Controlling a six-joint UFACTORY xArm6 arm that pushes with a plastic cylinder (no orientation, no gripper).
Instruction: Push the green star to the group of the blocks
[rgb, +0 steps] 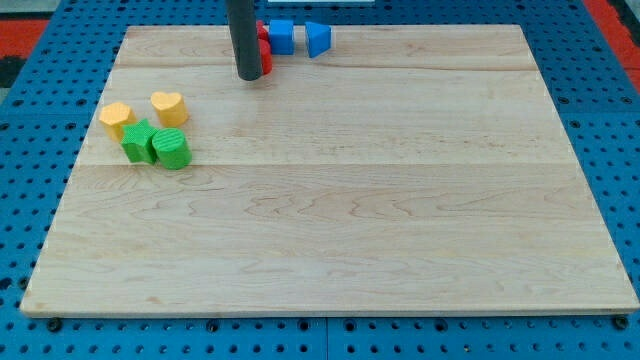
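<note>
The green star (137, 141) lies at the view's left on the wooden board (330, 200), touching a green round block (172, 149) on its right. A yellow hexagon-like block (116, 118) sits just above-left of the star and a yellow heart (169, 107) above-right. My tip (249, 76) is at the view's top, far up and right of the green star, right beside a red block (265, 54) that the rod partly hides. A blue block (282, 37) and a blue triangle-like block (318, 39) stand to the right of the red one.
The board lies on a blue perforated table (600, 90). A red area (615, 15) shows at the view's top right corner.
</note>
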